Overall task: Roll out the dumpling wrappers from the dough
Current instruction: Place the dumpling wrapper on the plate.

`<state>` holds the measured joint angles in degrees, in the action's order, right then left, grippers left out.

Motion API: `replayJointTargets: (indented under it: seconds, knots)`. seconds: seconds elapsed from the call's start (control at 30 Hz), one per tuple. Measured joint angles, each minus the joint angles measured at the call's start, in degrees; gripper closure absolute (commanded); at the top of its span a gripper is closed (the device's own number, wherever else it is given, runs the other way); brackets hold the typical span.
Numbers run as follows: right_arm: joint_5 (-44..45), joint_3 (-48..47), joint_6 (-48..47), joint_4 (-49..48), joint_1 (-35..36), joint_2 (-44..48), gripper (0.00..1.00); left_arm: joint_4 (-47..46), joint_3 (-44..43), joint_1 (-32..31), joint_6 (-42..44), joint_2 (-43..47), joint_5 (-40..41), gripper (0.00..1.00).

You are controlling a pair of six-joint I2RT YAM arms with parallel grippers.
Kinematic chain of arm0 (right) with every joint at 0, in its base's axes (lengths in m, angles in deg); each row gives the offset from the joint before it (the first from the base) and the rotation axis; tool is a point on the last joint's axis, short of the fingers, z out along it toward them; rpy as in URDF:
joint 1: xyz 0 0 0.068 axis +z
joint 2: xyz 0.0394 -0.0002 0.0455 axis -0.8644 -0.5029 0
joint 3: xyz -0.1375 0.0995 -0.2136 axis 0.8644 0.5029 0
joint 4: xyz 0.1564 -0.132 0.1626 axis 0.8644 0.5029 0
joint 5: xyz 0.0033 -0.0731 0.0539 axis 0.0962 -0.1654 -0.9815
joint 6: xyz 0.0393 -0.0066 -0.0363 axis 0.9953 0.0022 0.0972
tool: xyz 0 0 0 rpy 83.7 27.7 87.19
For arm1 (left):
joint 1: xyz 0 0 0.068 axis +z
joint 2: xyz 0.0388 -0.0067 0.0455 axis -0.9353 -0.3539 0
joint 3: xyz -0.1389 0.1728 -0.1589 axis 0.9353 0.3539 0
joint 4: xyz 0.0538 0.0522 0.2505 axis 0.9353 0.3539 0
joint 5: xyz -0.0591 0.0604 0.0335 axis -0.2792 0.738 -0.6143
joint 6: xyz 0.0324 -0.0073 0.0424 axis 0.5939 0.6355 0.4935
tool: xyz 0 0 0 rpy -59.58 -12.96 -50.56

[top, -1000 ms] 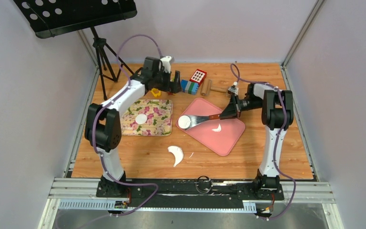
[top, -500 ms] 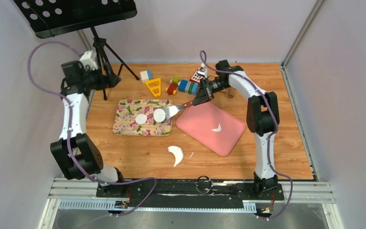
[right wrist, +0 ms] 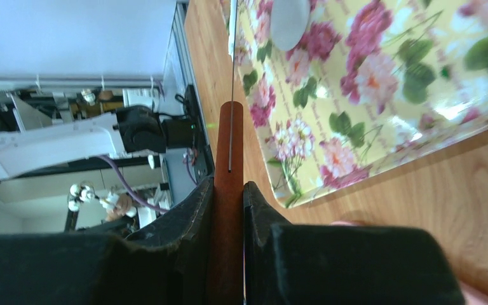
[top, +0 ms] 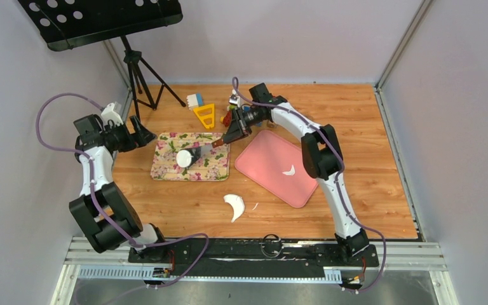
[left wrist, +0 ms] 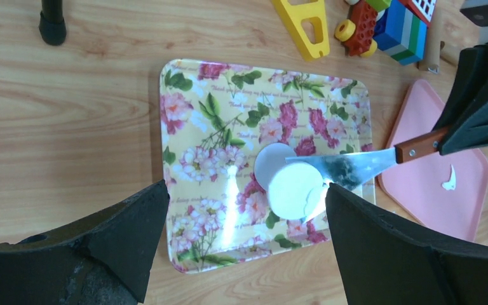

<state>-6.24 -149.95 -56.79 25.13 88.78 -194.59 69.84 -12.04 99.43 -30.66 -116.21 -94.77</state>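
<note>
wooden table (top: pixel 356 114): right gripper (right wrist: pixel 229 185) clamped on a spatula (left wrist: pixel 356 166) handle, a wrapper (left wrist: pixel 295 190) at the blade tip overlapping another (left wrist: pixel 268 164) mid-tray (left wrist: pixel 190 95). left gripper (top: pixel 143 136) spread wide by the table's left edge. dough (top: pixel 234 206) crescent near the front edge. tray script unreadable.

Plain pale grey walls (top: pixel 292 38) box in a wood-grain table (top: pixel 381 190), and there's a black perforated music stand (top: pixel 101 19) on a tripod in the far left corner. Lighting's pretty even.

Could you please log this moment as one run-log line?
right gripper: shut on spatula | spatula: tilted over floral tray | wrapper: at blade edge, overlapping second wrapper on tray | left gripper: open, empty
</note>
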Motion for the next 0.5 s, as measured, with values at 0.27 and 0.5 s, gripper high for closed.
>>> replayJointTargets:
  seconds: [0.27,0.5]
  knots:
    - [4.5,-5.7,8.6,-8.7,-0.7,-3.7,1.00,-3.0,0.1,0.0,-0.3,0.0,-1.3,0.00]
    - [7.8,-6.4,8.2,-10.3,-0.4,-3.7,1.00,-4.5,0.7,0.0,-0.4,0.0,-1.3,0.00]
